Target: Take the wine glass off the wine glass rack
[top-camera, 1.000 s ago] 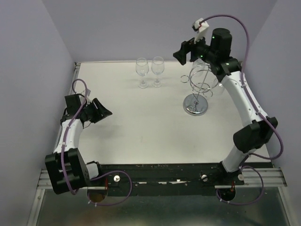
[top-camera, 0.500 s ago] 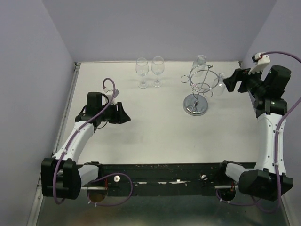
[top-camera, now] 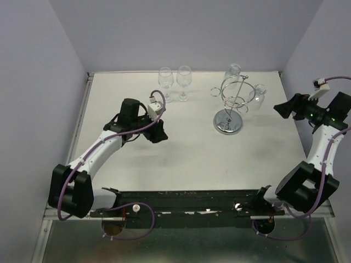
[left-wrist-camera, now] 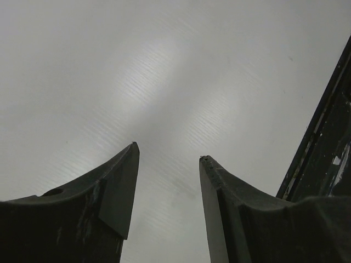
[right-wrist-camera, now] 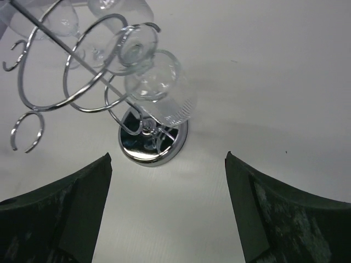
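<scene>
The chrome wine glass rack (top-camera: 228, 121) stands at the back right of the table. A wine glass (top-camera: 258, 97) hangs upside down from its right side, and another (top-camera: 233, 71) from its far side. In the right wrist view the nearer hanging wine glass (right-wrist-camera: 160, 92) dangles above the rack's disc base (right-wrist-camera: 151, 148). My right gripper (top-camera: 282, 108) hovers to the right of the rack, open and pointed at it, touching nothing (right-wrist-camera: 167, 159). The left gripper (top-camera: 159, 131) is left of the table's centre, open over bare table (left-wrist-camera: 168, 150).
Two more wine glasses (top-camera: 165, 82) (top-camera: 184, 81) stand upright at the back centre of the white table (top-camera: 186, 159). Purple walls close in the back and sides. A black rail (top-camera: 192, 196) runs along the near edge and shows in the left wrist view (left-wrist-camera: 329, 137).
My right arm has swung from behind the rack round to its right side, lower and farther out. The left arm has reached from the left edge towards the table's centre.
</scene>
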Controlling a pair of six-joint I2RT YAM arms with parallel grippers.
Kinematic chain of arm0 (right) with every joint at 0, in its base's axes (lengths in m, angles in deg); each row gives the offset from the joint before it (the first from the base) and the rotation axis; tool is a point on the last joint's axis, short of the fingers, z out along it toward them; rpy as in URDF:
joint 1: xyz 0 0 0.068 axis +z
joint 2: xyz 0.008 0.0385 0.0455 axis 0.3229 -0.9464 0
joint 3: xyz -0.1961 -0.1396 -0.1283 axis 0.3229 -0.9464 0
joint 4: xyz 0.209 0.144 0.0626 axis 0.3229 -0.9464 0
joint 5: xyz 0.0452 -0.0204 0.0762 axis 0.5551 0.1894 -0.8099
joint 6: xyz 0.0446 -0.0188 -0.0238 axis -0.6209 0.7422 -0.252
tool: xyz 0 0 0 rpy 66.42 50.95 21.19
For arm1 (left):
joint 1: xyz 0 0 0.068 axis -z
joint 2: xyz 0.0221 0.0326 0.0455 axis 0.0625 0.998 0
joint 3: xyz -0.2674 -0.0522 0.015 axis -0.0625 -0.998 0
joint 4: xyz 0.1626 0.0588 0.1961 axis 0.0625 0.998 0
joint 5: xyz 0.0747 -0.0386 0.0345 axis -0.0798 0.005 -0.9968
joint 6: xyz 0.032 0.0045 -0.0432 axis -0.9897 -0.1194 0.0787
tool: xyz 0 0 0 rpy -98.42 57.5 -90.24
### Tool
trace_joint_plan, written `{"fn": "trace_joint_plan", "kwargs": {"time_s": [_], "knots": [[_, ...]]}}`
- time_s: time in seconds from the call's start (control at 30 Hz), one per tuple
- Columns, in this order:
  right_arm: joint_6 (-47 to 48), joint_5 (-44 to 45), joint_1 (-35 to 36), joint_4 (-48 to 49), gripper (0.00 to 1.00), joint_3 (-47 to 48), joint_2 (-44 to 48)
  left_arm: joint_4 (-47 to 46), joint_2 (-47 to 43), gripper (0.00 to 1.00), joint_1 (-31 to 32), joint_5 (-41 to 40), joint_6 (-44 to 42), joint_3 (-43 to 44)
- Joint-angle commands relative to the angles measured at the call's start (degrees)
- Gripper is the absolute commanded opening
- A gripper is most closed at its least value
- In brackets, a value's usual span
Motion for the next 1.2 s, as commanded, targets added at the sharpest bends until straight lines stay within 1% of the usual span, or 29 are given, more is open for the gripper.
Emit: {"fn": "trace_joint_plan", "kwargs": {"time_s": [0.0, 0.1, 0.17, 0.23, 0.37, 0.43, 0.5, 0.63, 0.67, 0.73, 0.77, 0.83, 0.87, 0.93, 1.07, 1.17], "knots": [[1.9, -6.5, -5.2, 0.3, 0.9, 0.6, -5.8, 3.2, 7.1, 0.61, 2.5, -2.9, -7.3, 6.9], [7.9, -8.5, -5.5, 0.8, 0.9, -1.5, -7.3, 8.4, 11.9, 0.61, 3.2, -4.0, -14.0, 11.2], [10.8, -9.9, -5.5, 3.4, 0.9, -4.4, -7.2, 10.7, 14.5, 0.61, 3.2, -5.1, -17.8, 13.3], [12.7, -9.1, -5.4, 5.6, 0.9, -6.8, -7.5, 12.7, 16.9, 0.61, 3.2, -6.7, -21.1, 15.1], [17.7, -6.5, -5.4, 6.9, 0.9, -8.6, -7.5, 15.5, 19.9, 0.61, 3.2, -7.0, -23.4, 18.4], [21.9, -6.0, -5.4, 7.9, 0.89, -9.8, -7.2, 15.0, 20.8, 0.61, 3.2, -6.5, -24.3, 18.3], [23.6, -6.6, -5.3, 9.9, 0.89, -10.6, -7.1, 14.0, 21.8, 0.61, 3.4, -7.0, -25.2, 17.7], [26.1, -9.9, -3.0, 11.2, 0.89, -9.2, -7.6, 12.6, 24.4, 0.61, 4.1, -8.5, -24.8, 17.5], [25.5, -11.0, -2.4, 12.2, 0.89, -8.9, -7.8, 12.6, 25.1, 0.61, 4.3, -8.7, -24.9, 18.0], [18.1, -13.9, -2.0, 17.3, 0.89, -8.0, -9.8, 13.4, 26.6, 0.61, 4.4, -9.1, -25.7, 19.6], [17.4, -15.3, -1.6, 17.1, 0.89, -6.9, -11.1, 14.0, 27.5, 0.61, 4.5, -9.6, -25.9, 20.5], [24.2, -14.9, 1.1, 11.1, 0.89, -3.8, -12.1, 14.8, 28.8, 0.61, 4.4, -10.5, -26.6, 22.6], [26.6, -14.2, 2.4, 9.7, 0.89, -3.3, -12.5, 15.2, 29.5, 0.61, 4.4, -10.9, -27.0, 23.4], [27.9, -13.5, 4.1, 9.8, 0.9, -3.0, -13.0, 16.0, 30.9, 0.61, 4.5, -11.0, -27.1, 25.0], [28.3, -14.3, 4.5, 9.7, 0.9, -1.1, -15.7, 17.1, 33.1, 0.62, 4.5, -10.9, -26.9, 27.9], [32.2, -16.3, 5.1, 5.2, 0.9, 2.7, -19.0, 17.6, 34.0, 0.61, 4.5, -11.4, -27.0, 29.3]]}}
